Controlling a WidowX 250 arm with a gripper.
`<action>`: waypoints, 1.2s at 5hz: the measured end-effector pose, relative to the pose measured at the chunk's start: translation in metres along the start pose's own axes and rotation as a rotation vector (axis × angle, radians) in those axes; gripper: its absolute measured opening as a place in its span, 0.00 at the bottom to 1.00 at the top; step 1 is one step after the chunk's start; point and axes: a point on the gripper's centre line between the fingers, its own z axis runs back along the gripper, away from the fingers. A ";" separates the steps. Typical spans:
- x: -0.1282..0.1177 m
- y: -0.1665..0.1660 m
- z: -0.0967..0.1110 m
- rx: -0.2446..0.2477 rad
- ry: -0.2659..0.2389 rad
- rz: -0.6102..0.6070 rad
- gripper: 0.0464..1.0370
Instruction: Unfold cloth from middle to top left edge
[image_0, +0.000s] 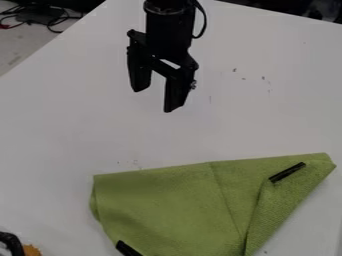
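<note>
The gripper (154, 100) hangs down from the upper part of the view, open, its fingers spread well apart with nothing between them. The green cloth (170, 205) lies on the bench (53, 127) below the gripper in the view, apart from it, and runs down to the bottom edge. It is partly folded: a flap slants down its right side, a crease runs down to the left of that flap, and its left edge is turned in. One black strip (287, 172) lies slantwise on the cloth, below and to the right of the gripper; another black strip (128, 248) sits at the cloth's lower left edge, below the gripper. Dark cables (63, 21) lie beyond the bench, up and to the left of the gripper
</note>
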 end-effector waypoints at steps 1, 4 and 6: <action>-0.001 -0.001 -0.008 -0.007 0.025 0.006 0.96; 0.011 -0.063 -0.007 0.017 -0.005 -0.058 0.96; 0.036 -0.126 -0.013 0.009 -0.129 -0.120 0.96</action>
